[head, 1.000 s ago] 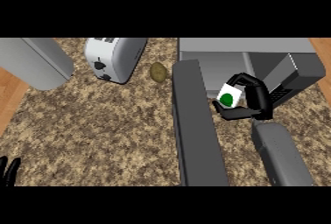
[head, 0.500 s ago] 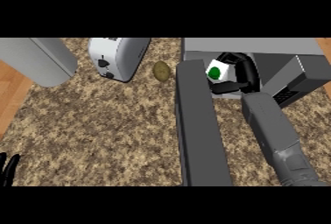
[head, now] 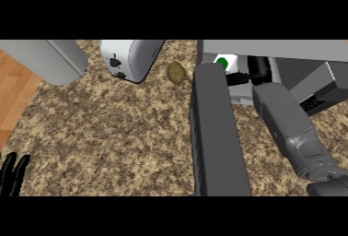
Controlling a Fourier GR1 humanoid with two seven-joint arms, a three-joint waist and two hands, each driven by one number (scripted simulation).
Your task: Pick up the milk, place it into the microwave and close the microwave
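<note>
The right hand (head: 253,73) is black and curled against the side of the milk (head: 225,63), a white carton with a green mark; the fingers look closed round it, grasping it, though the door edge and forearm hide part of the grip. Both sit inside the mouth of the microwave (head: 272,48), the carton just within the cavity at its left side, close behind the open microwave door (head: 216,133). I cannot tell whether the carton's base rests on the cavity floor or hangs above it.

Outward from there, the grey right forearm (head: 289,124) runs down and away from the microwave, just beside the door, which swings out toward the viewer as a long dark slab.

Left of the microwave lie a small brownish oval object (head: 176,72), then a toaster (head: 129,59), then a large grey cylinder (head: 48,60) farthest off. The left hand (head: 14,173) rests far to the lower left of the microwave, fingers straight and released, holding nothing.

The risks, as I judge them — letting go before the carton is seated could tip it, since it stands so near the cavity's left wall. Pulling the hand back at a slant might drag the carton out with it, or knock the forearm against the door. And the door cannot shut until the arm is clear of the opening.
</note>
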